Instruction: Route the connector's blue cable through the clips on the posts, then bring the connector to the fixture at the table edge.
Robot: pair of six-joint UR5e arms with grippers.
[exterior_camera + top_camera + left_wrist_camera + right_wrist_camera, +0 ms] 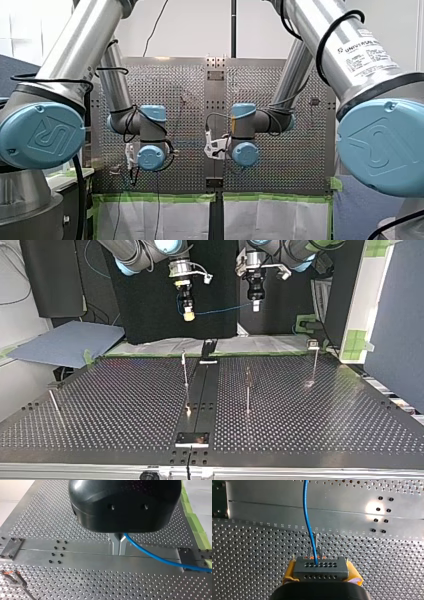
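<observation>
Connector (321,569) sits clamped in right end effector (188,315).

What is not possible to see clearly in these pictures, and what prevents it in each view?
- Left wrist view: the black housing of my left hand covers where it grips the blue cable, and the picture's edge cuts off the cable's far end.
- Right wrist view: my right hand hides the lower part of the connector.
- Top view: the clips on the posts are too small to read.
</observation>
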